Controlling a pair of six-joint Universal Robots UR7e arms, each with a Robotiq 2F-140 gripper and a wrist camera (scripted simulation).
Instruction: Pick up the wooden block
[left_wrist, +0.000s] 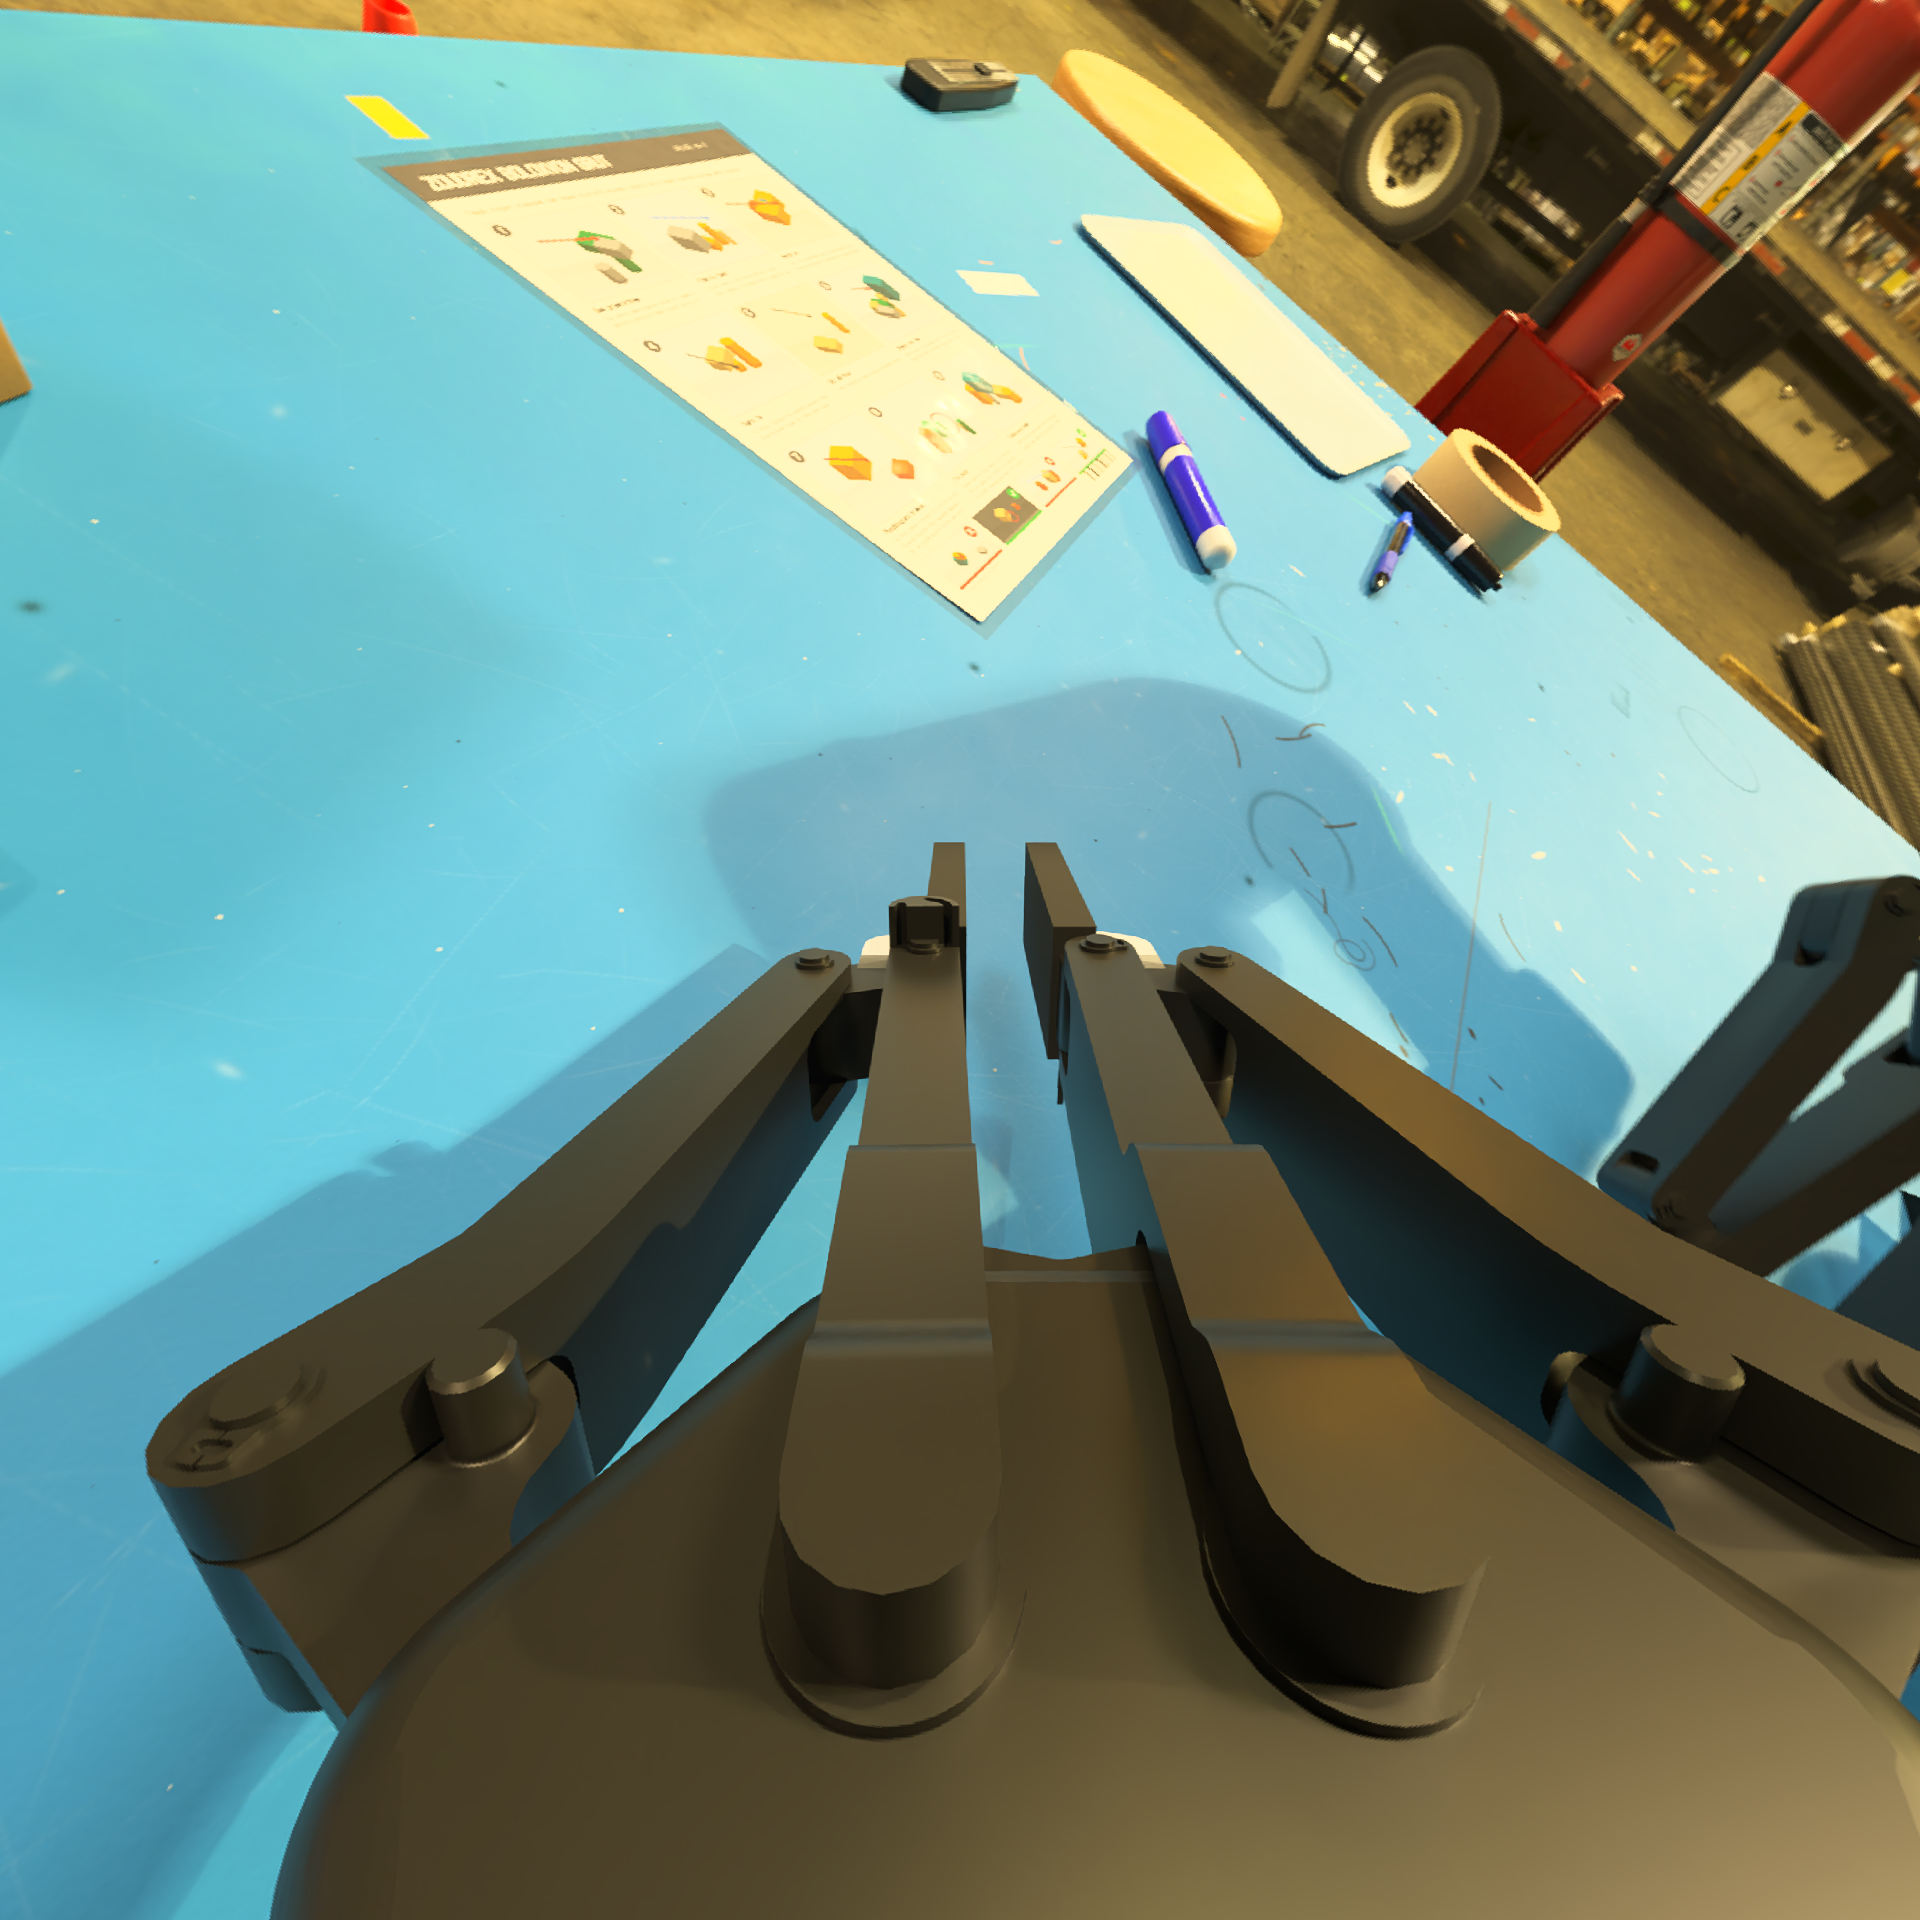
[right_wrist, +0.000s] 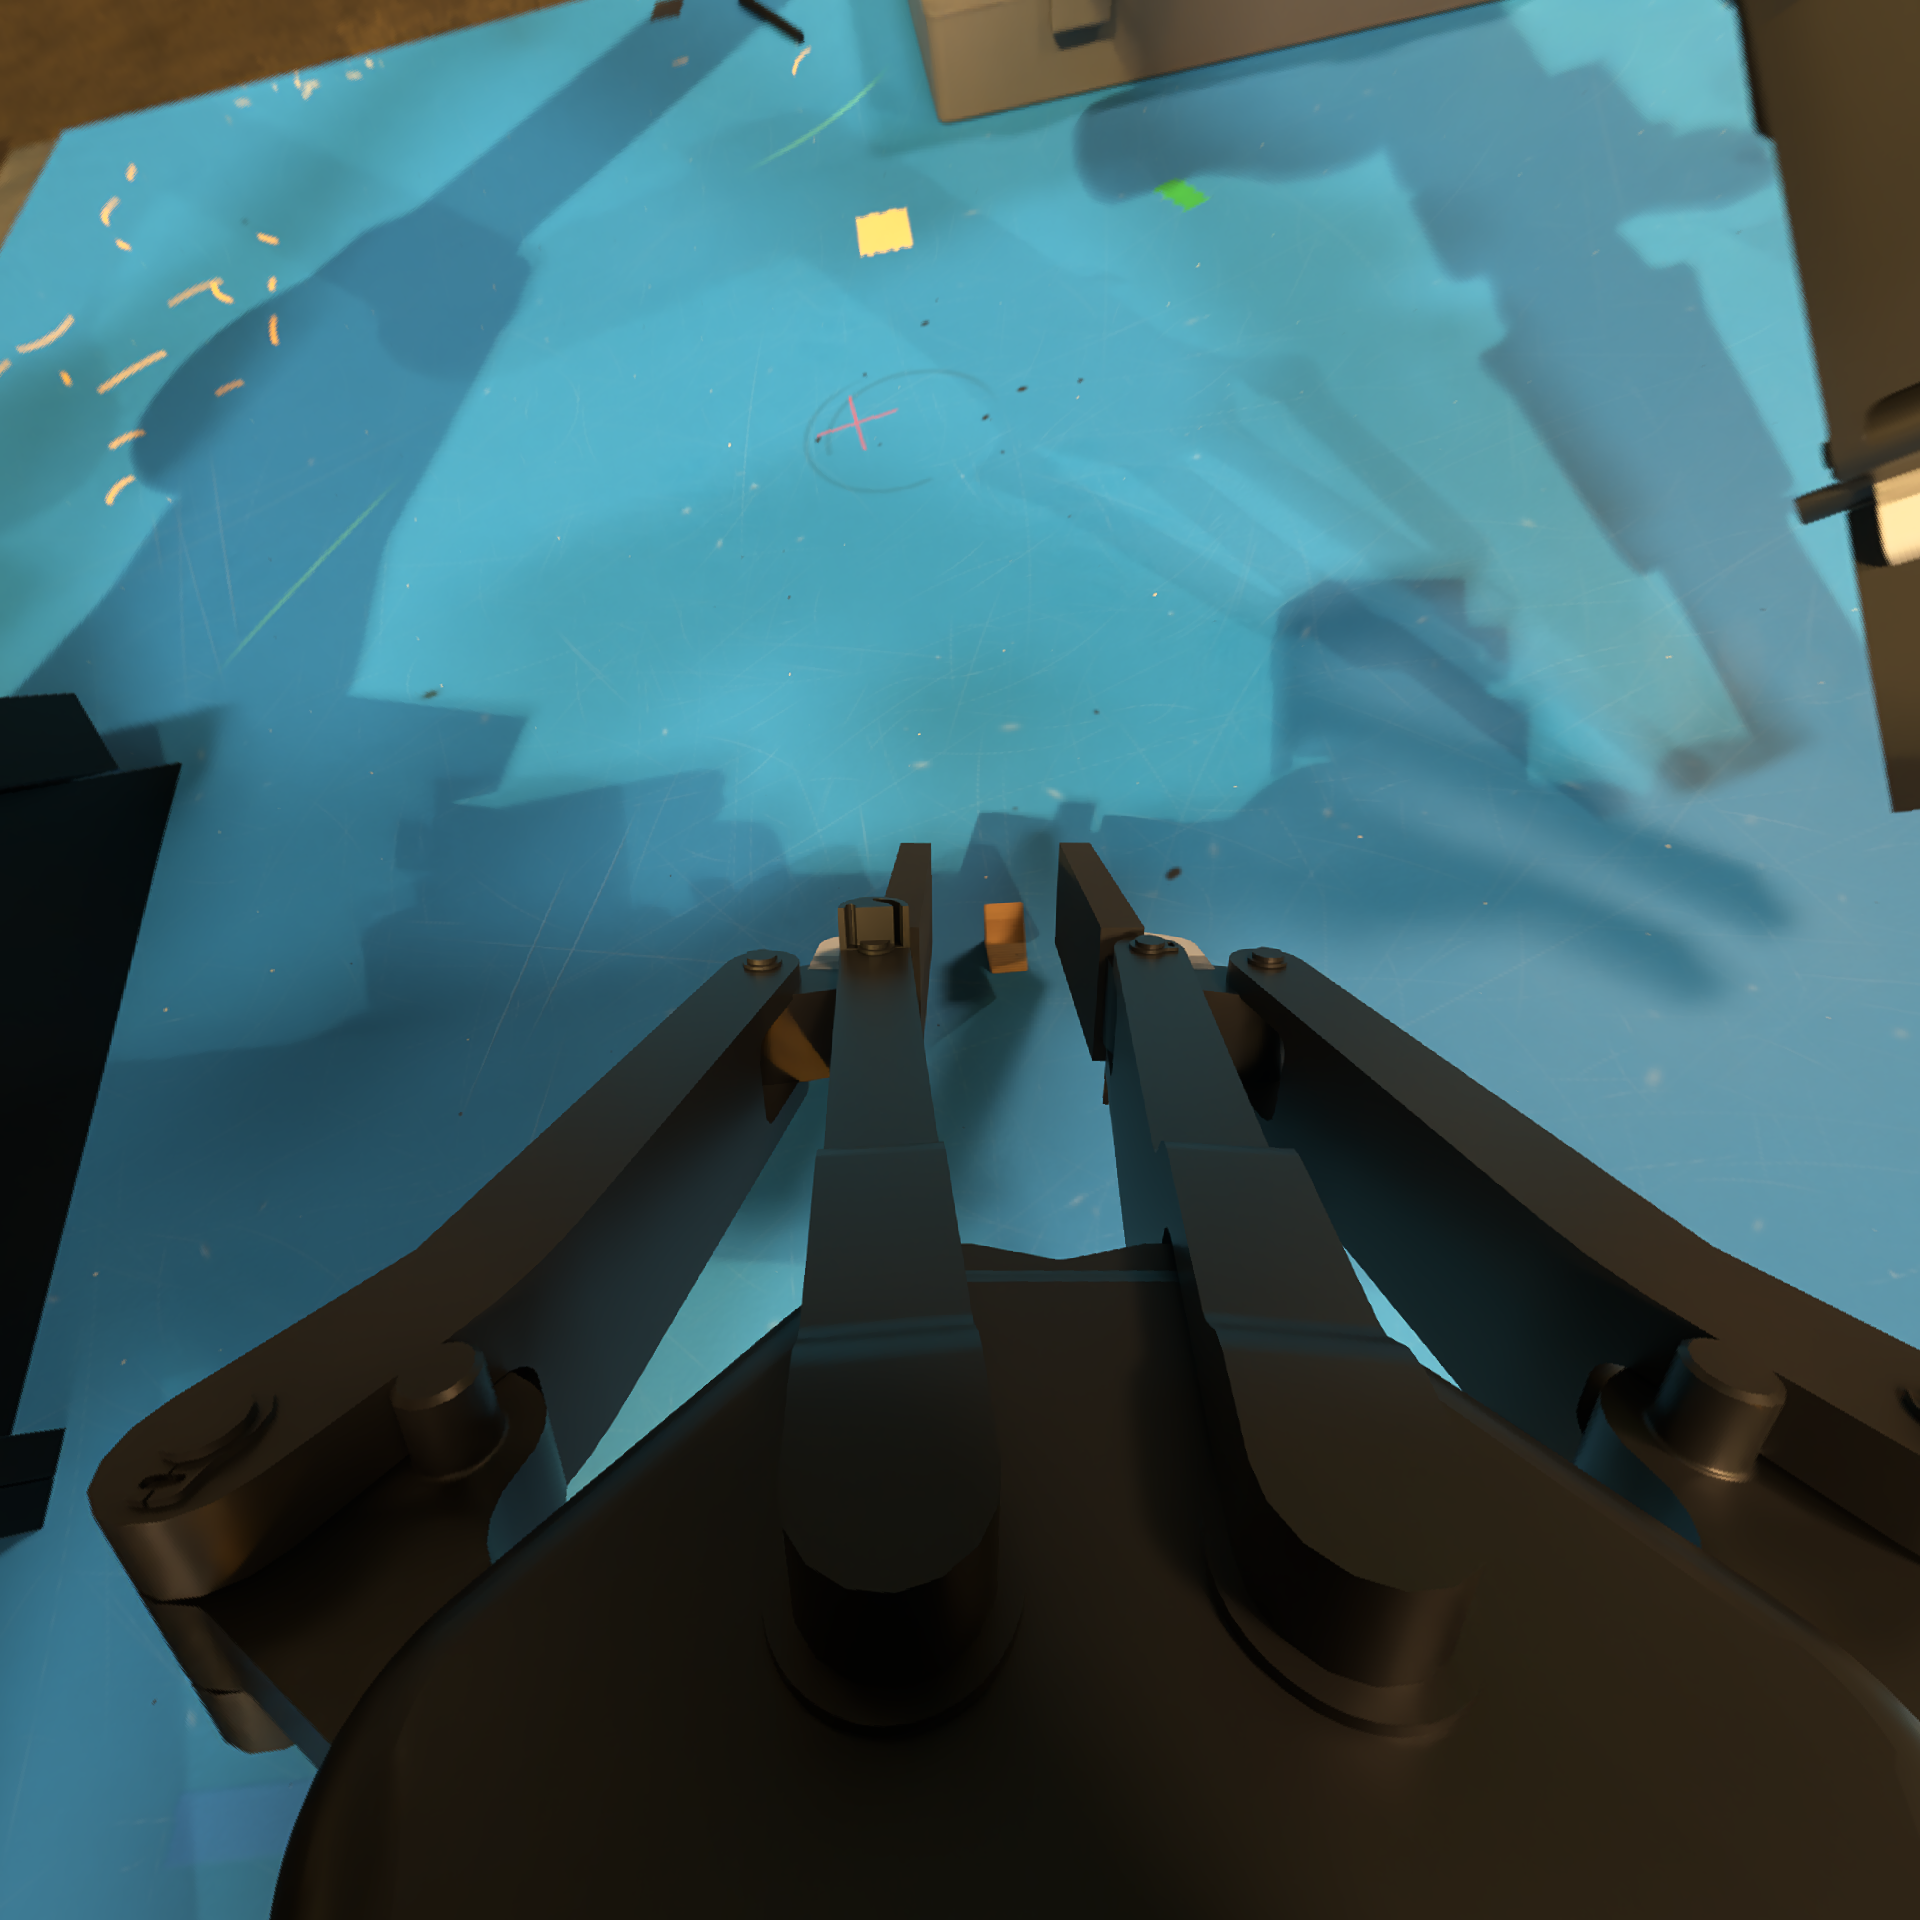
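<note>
Right, quick status, left arm first, then right:

1. Left gripper (left_wrist: 993, 864): our fingertips sit nearly together with only a thin gap, and nothing is held between them. It hangs over bare blue table (left_wrist: 416, 727).
2. Ahead of the left gripper we see only clutter: an instruction sheet (left_wrist: 748, 343), a blue marker (left_wrist: 1188, 490), a white tray (left_wrist: 1242, 338), a roll of tape (left_wrist: 1491, 499). The wooden block does not show in the left wrist view, unless the tan corner at the far left edge is part of something, and we cannot tell.
3. Right gripper (right_wrist: 992, 868): jaws partly open, the gap much wider than the block, not gripping anything.
4. Wooden block (right_wrist: 1005, 935): small, orange-tan, resting on the table directly below the gap between our right fingers, slightly nearer the right-hand finger (right_wrist: 1091, 894). It touches neither finger as far as we can see.
5. Long axis: the block looks short and near-cubic, a bit taller in the frame than wide, so we would not count on a clear long axis.
6. Our read: the right arm is clearly the nearer one and is already lined up. The next move looks like a straight descent along the fingers, then a close.
7. Risk: the block is off-centre in the gap, so the nearer finger may nudge it first and skew it.
</note>
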